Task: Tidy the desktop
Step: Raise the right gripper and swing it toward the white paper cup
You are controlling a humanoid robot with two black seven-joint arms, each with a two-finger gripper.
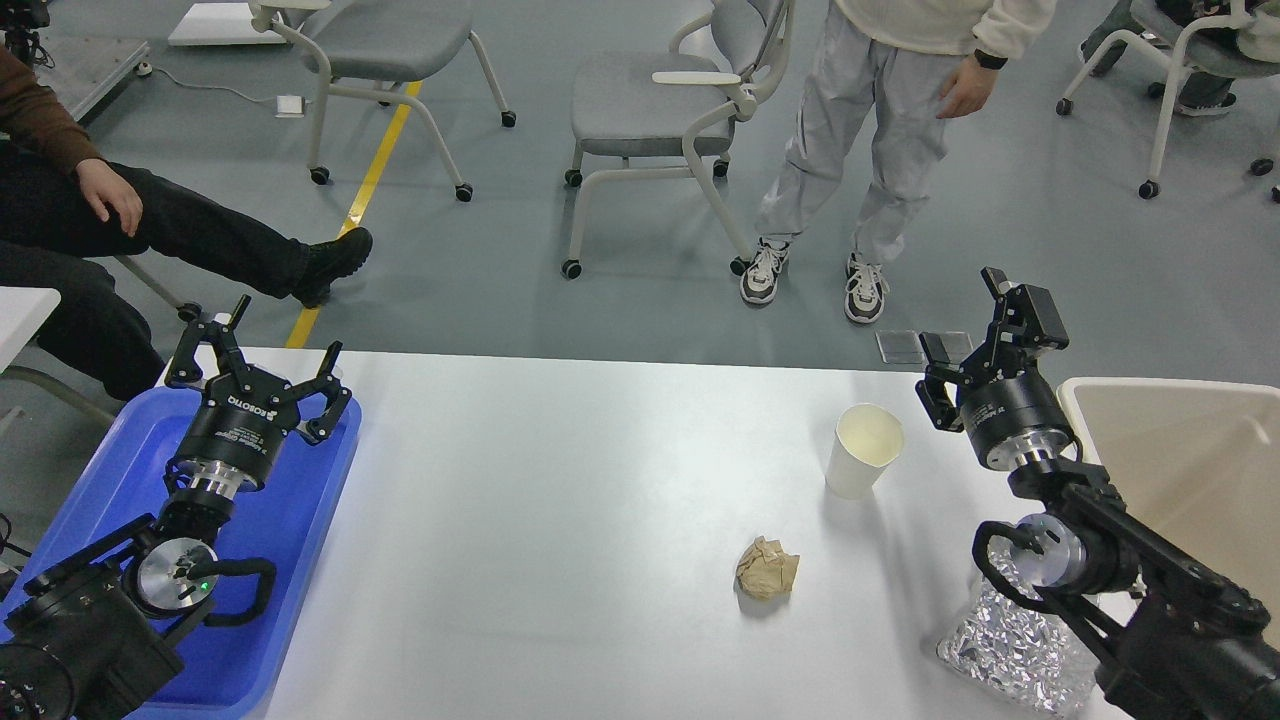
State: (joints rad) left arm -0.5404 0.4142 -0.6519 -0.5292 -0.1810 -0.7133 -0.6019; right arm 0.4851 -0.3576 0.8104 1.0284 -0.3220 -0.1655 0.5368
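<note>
Desktop (560, 520) below and between 2 spread, empty tools

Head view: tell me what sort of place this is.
Probably a robotics lab or test workspace. A white desktop sits on a grey floor with a yellow floor line, wheeled office chairs stand around it, and people watch nearby.

On the desktop (560, 500), a paper cup (862, 450) stands upright with a crumpled brown paper ball (767, 568) nearer the camera. Left of the cup, the left gripper (285, 345) hangs spread wide over a blue tray (300, 560); right of it, the right gripper (965, 315) is parted, near a beige bin (1180, 450) and crinkled foil (1010, 650).
</note>
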